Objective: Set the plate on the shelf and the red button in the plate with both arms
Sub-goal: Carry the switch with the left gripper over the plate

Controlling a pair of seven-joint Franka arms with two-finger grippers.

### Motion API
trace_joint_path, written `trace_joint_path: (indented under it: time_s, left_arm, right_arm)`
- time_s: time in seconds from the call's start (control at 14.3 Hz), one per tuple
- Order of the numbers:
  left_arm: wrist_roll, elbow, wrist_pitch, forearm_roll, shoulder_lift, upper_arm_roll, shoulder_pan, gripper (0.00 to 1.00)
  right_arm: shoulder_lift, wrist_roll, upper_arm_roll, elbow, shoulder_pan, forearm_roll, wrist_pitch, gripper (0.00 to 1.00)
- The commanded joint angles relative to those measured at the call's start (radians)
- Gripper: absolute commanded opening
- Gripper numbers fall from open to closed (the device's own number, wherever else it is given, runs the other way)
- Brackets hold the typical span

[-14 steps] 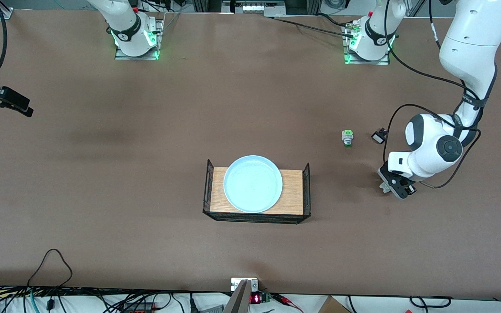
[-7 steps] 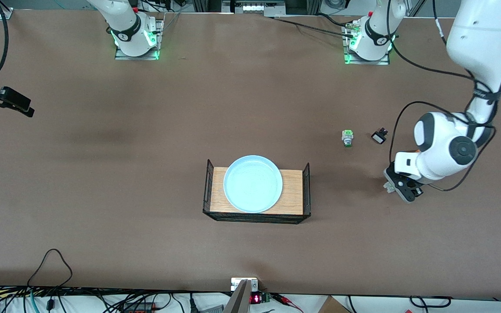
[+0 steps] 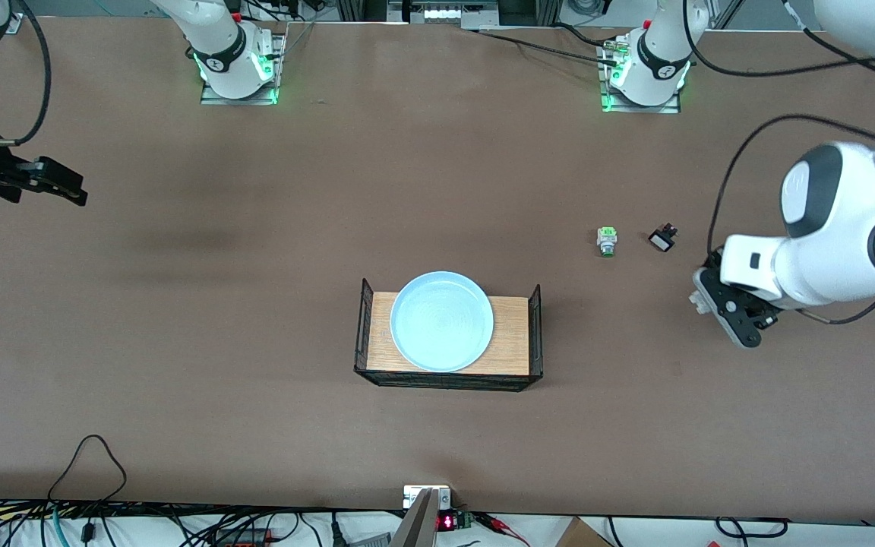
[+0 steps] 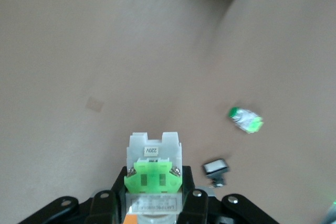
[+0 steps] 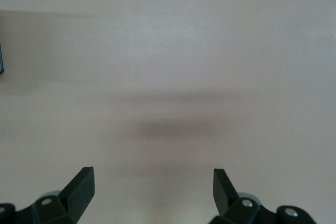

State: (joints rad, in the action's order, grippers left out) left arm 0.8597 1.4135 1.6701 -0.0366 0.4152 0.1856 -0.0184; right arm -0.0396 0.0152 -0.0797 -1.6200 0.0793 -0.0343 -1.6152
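Note:
The pale blue plate (image 3: 442, 321) lies on a wooden tray with black wire ends (image 3: 513, 346) at mid table. My left gripper (image 3: 720, 310) is in the air over bare table toward the left arm's end. It is shut on a switch with a whitish body and a green middle block (image 4: 154, 153). Its far end is hidden between the fingers. This looks like the red button. My right gripper (image 3: 65, 190) hangs open and empty over bare table at the right arm's end, and it also shows in the right wrist view (image 5: 153, 182).
A similar switch with a green end (image 3: 607, 241) lies on the table between the tray and my left gripper, also in the left wrist view (image 4: 245, 119). A small black part with a white face (image 3: 662, 239) lies beside it (image 4: 216, 168). Cables run along the table's near edge.
My left arm has risen and swung toward its end of the table with the switch in its fingers. My right gripper has shifted a little toward the table's middle.

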Motion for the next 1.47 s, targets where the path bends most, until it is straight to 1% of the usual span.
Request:
trace_joint_path:
  time_s: [0.0,0.07,0.14,0.28,0.42,0.49,0.63,0.91,1.05,1.12,1.19,1.33,1.4]
  left_arm:
    - [-0.086,-0.113,-0.072,-0.009,0.03,0.098,0.014,0.24]
    - [-0.147,-0.126,-0.069,-0.009,0.031,0.132,0.035,0.24]
    - [-0.225,-0.169,-0.064,-0.008,0.039,0.146,0.072,0.25]
    - [-0.365,-0.266,-0.056,-0.009,0.094,0.138,0.18,0.26]
    - [-0.47,-0.313,0.006,-0.009,0.131,0.133,0.247,0.26]
    - [-0.493,-0.314,0.06,-0.009,0.14,0.135,0.256,0.26]
    - [-0.504,-0.317,0.214,-0.008,0.186,0.138,0.27,0.26]
    - [-0.511,-0.315,0.357,-0.011,0.27,0.129,0.311,0.26]
    - [-0.527,-0.317,0.404,-0.012,0.296,0.121,0.337,0.26]
    - [-0.562,-0.315,0.411,-0.012,0.301,0.098,0.36,0.26]
    - [-0.603,-0.317,0.413,-0.012,0.301,0.057,0.409,0.26]
    - [-0.66,-0.315,0.413,-0.012,0.303,-0.052,0.522,0.26]
    - [-0.689,-0.317,0.415,-0.012,0.312,-0.092,0.561,0.26]
  right_arm:
    - [0.01,-0.017,-0.005,0.023,0.008,0.002,0.014,1.0]
    - [0.007,-0.017,-0.005,0.025,0.01,0.005,0.012,1.0]
    - [0.007,-0.014,-0.005,0.025,0.01,0.005,0.012,1.0]
    - [0.01,-0.014,-0.005,0.025,0.008,0.005,0.014,1.0]
    - [0.006,-0.014,-0.012,0.026,0.002,0.011,0.003,1.0]
    - [0.006,-0.014,-0.014,0.026,0.001,0.011,0.0,1.0]
    - [0.01,-0.017,-0.015,0.026,-0.001,0.002,0.012,1.0]
    - [0.013,-0.02,-0.015,0.026,0.002,0.001,0.015,1.0]
    - [0.012,-0.021,-0.015,0.026,0.002,0.001,0.017,1.0]
    - [0.012,-0.02,-0.014,0.026,0.004,0.001,0.035,1.0]
    - [0.013,-0.017,-0.014,0.028,0.005,-0.001,0.052,1.0]
    - [0.013,-0.017,-0.015,0.026,0.001,-0.001,0.064,1.0]
    - [0.013,-0.018,-0.017,0.026,-0.001,-0.001,0.067,1.0]
